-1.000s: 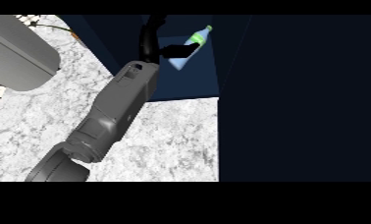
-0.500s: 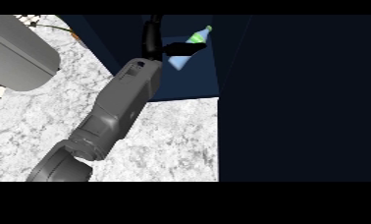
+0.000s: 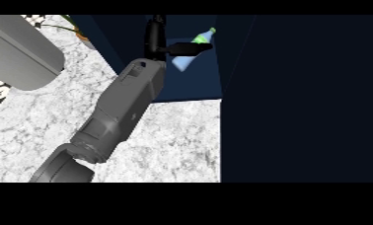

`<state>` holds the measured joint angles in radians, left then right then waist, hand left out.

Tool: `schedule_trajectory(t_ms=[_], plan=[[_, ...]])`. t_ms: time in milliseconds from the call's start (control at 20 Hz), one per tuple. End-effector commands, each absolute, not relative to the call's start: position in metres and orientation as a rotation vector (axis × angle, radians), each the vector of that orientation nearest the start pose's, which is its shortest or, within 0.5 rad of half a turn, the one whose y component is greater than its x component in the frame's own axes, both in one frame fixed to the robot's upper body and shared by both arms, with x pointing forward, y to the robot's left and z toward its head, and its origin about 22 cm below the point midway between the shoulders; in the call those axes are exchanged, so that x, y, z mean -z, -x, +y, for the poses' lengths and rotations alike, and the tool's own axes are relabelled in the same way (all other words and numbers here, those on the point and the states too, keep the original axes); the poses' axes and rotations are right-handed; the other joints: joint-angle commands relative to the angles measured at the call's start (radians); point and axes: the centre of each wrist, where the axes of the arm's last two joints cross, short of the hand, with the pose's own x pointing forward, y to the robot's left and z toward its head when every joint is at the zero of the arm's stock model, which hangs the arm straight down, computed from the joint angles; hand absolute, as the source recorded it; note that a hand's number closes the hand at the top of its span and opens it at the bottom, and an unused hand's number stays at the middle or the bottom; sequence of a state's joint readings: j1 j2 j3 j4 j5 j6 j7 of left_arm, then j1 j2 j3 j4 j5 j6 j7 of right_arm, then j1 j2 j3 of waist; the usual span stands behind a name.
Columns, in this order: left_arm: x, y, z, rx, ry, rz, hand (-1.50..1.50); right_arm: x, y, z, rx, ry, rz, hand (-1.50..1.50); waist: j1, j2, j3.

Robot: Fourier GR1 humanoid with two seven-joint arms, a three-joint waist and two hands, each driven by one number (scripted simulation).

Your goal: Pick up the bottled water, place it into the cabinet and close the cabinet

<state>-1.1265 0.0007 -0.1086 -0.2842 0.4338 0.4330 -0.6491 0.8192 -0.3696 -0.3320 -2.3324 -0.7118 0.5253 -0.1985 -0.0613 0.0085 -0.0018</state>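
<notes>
The placing step is done: the robot's right hand [image 3: 154,36] has let go of the clear plastic water bottle with the green cap [image 3: 186,59], with a black digit lying across the bottle's upper body and the rest of the hand on the 9 o'clock side. The bottle is sitting at about 12 o'clock in the view, inside the opening of the dark navy cabinet [image 3: 198,84]. It is lying still, with its cap pointing toward 1 o'clock. The grey forearm is reaching in from 7 o'clock, crossing the white-and-grey marbled worktop [image 3: 171,137]. The next move, as I judge it, is calling for drawing the arm back toward 7 o'clock. The hand would then be going for the wide dark panel at 3 o'clock [image 3: 299,100], probably the door, to swing it closed. The left hand is not showing.
</notes>
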Motion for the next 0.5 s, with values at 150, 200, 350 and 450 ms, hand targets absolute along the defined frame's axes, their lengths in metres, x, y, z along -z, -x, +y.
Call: schedule_trajectory(t_ms=[150, 200, 350, 450], plan=[[-0.043, -0.417, 0.081, -0.087, 0.006, -1.915, -1.5, -0.147, -0.05, -0.328, -0.149, -0.289, -1.899, -1.5, 0.014, -0.012, 0.0], [-0.049, -0.419, 0.079, -0.075, 0.009, -1.923, -1.5, -0.148, -0.047, -0.336, -0.148, -0.272, -1.912, -1.5, 0.02, -0.01, 0.001], [-0.03, -0.397, 0.076, -0.092, 0.08, -1.873, -1.5, -0.151, -0.041, -0.328, -0.16, -0.28, -1.897, -1.5, 0.018, -0.021, 0.0], [-0.039, -0.391, 0.064, -0.059, 0.118, -1.884, -1.5, -0.149, -0.051, -0.334, -0.155, -0.273, -1.888, -1.5, 0.034, -0.013, 0.001]])
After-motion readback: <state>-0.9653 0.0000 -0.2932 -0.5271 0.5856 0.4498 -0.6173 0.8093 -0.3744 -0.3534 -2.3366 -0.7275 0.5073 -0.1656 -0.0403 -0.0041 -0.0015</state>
